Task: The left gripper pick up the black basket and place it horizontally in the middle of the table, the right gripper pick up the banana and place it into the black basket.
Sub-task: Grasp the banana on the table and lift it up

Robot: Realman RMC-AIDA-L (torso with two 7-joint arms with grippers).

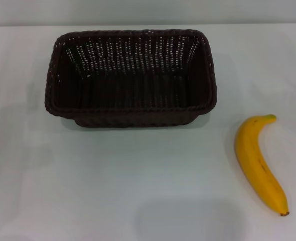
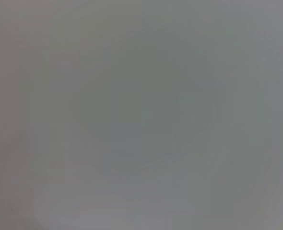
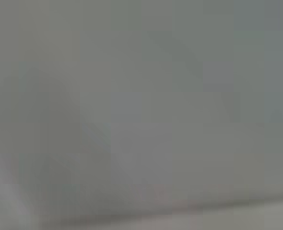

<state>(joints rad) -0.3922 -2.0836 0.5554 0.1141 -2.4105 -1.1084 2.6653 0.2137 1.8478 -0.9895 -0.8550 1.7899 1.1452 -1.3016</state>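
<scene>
The black basket (image 1: 130, 75) sits on the white table (image 1: 138, 170), long side across, at the far middle of the head view. It is upright and holds nothing. The banana (image 1: 259, 163) lies on the table to the right and nearer than the basket, its greenish stem pointing away and its dark tip toward the front edge. It lies apart from the basket. Neither the left gripper nor the right gripper shows in any view. Both wrist views show only a plain grey blur.
The table's far edge runs just behind the basket, with a pale wall (image 1: 148, 11) beyond. A faint shadow (image 1: 188, 221) lies on the table at the front middle.
</scene>
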